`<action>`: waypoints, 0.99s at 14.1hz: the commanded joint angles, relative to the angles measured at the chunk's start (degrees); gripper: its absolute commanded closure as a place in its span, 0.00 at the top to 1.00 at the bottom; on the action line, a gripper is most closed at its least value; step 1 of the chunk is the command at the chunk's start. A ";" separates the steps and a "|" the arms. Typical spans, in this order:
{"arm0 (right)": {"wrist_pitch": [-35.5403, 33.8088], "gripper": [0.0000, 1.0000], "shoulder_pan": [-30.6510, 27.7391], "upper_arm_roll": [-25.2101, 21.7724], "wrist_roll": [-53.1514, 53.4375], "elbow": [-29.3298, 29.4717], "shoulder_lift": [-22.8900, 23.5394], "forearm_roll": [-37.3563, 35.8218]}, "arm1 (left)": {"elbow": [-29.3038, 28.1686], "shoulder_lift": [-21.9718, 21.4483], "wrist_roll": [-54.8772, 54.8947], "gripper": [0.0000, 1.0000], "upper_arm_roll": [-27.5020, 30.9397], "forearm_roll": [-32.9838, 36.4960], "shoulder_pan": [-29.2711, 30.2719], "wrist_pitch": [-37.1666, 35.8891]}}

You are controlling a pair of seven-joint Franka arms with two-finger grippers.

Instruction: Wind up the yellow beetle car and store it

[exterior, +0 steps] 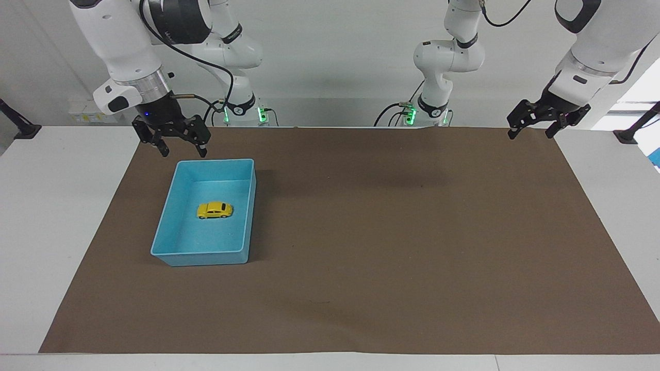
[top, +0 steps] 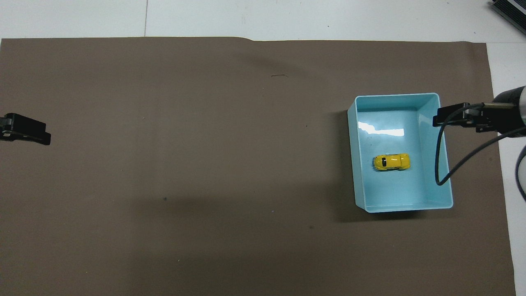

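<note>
The yellow beetle car (exterior: 214, 210) (top: 391, 162) stands on its wheels in the middle of the light-blue tray (exterior: 206, 257) (top: 407, 208), with nothing touching it. My right gripper (exterior: 182, 152) (top: 440, 118) hangs open and empty in the air over the tray's rim, at the corner nearest the right arm's base. My left gripper (exterior: 530, 135) (top: 31, 132) waits open and empty above the mat's edge at the left arm's end of the table.
A brown mat (exterior: 392, 232) (top: 185, 144) covers most of the white table (exterior: 46, 216). The tray sits on the mat toward the right arm's end. Green lights glow at both arm bases.
</note>
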 commanded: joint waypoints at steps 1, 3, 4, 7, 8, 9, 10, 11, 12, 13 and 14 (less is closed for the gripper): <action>-4.22 1.00 -0.41 1.26 -0.95 1.97 0.69 -2.79 | 1.11 0.49 -0.49 1.00 -0.43 -0.25 0.68 -0.19; -7.14 1.00 1.07 1.53 -0.33 3.38 0.60 -3.33 | 1.11 0.49 -0.49 1.00 -0.43 -0.34 0.68 -0.19; -7.32 1.00 1.78 1.61 -0.25 3.65 0.68 -3.59 | 1.02 0.49 -0.49 1.00 -0.43 -0.34 0.68 -0.28; -8.37 1.00 1.79 1.44 -0.33 3.82 -0.19 -3.33 | 1.11 0.49 -0.49 1.00 -0.43 -0.34 0.68 -0.28; -8.64 1.00 1.79 1.26 -0.33 3.83 -0.45 -3.33 | 1.11 0.49 -0.49 1.00 -0.43 -0.25 0.68 -0.28; -9.08 1.00 1.79 1.00 -0.42 3.83 -0.72 -3.33 | 1.11 0.49 -0.49 1.00 -0.43 -0.34 0.68 -0.19; -9.43 1.00 1.18 0.74 -0.77 3.83 -0.98 -2.63 | 1.11 0.49 -0.49 1.00 -0.43 -0.34 0.68 -0.19; -9.34 1.00 1.00 0.47 -0.77 3.83 -1.07 -2.45 | 1.11 0.49 -0.49 1.00 -0.43 -0.34 0.68 -0.19; -9.34 1.00 0.82 -0.05 -0.77 3.83 -1.25 -2.45 | 1.11 0.49 -0.49 1.00 -0.43 -0.34 0.68 -0.19; -9.34 1.00 0.82 -0.32 -0.69 3.83 -1.33 -3.06 | 1.11 0.49 -0.49 1.00 -0.34 -0.25 0.68 -0.28; -9.34 1.00 0.82 -0.23 -0.60 3.83 -1.34 -3.15 | 1.11 0.49 -0.49 1.00 -0.42 -0.34 0.68 -0.19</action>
